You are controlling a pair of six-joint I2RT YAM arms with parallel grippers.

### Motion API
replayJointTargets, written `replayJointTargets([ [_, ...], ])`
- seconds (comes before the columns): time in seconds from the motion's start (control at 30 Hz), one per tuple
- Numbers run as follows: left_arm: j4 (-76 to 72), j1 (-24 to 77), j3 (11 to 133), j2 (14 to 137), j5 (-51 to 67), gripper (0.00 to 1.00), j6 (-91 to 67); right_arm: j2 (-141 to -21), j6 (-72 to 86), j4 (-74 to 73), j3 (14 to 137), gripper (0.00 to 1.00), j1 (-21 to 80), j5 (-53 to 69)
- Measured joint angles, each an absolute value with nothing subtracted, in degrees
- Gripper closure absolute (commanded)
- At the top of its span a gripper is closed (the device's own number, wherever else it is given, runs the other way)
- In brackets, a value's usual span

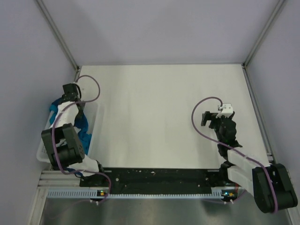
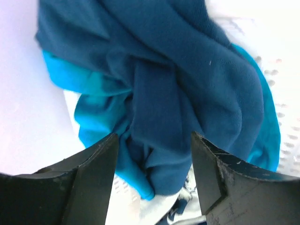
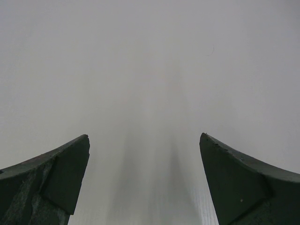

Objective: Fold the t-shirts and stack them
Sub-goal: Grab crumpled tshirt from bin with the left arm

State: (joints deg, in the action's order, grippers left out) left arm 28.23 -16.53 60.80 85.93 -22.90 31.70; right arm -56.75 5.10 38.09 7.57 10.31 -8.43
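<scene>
The dark navy t-shirt (image 2: 187,84) lies crumpled on the brighter teal t-shirt (image 2: 93,108) inside the white lattice basket (image 2: 281,98). A pale white-and-blue print (image 2: 187,208) shows at the bottom of the pile. My left gripper (image 2: 154,140) is open, and its jaws straddle a bunched fold of navy and teal cloth. In the top view the left gripper (image 1: 78,108) is down in the basket (image 1: 97,117) over the teal cloth (image 1: 84,130). My right gripper (image 3: 144,140) is open and empty over the bare white table (image 3: 150,70), at the right in the top view (image 1: 205,118).
The basket stands at the table's left edge, against the left wall. A white table surface (image 1: 154,108) lies between the arms. Metal frame posts run along the table's back corners, and a black rail (image 1: 154,177) crosses the near edge.
</scene>
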Motion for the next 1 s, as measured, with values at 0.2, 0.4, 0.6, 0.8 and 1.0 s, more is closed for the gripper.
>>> replayJointTargets([
  [0.2,27.99,-17.89,65.91,96.47,-22.13,1.0,30.5,-56.75,5.08,38.09,7.57,0.01,10.31,-8.27],
  [0.4,27.9,-18.22,66.85,97.58,-22.79,1.0,29.21,-56.73,5.04,38.11,7.57,0.01,10.31,-8.08],
  [0.6,29.19,-18.2,68.84,82.56,-23.22,1.0,30.2,-56.73,4.93,38.11,7.57,0.01,10.31,-7.73],
  [0.8,29.8,-18.15,82.46,68.79,-18.48,1.0,31.7,-56.73,4.51,38.09,7.57,0.01,10.31,-7.2],
  [1.0,29.36,-17.56,95.42,61.52,-8.1,1.0,28.45,-56.73,4.47,38.09,7.57,0.01,10.31,-6.7],
])
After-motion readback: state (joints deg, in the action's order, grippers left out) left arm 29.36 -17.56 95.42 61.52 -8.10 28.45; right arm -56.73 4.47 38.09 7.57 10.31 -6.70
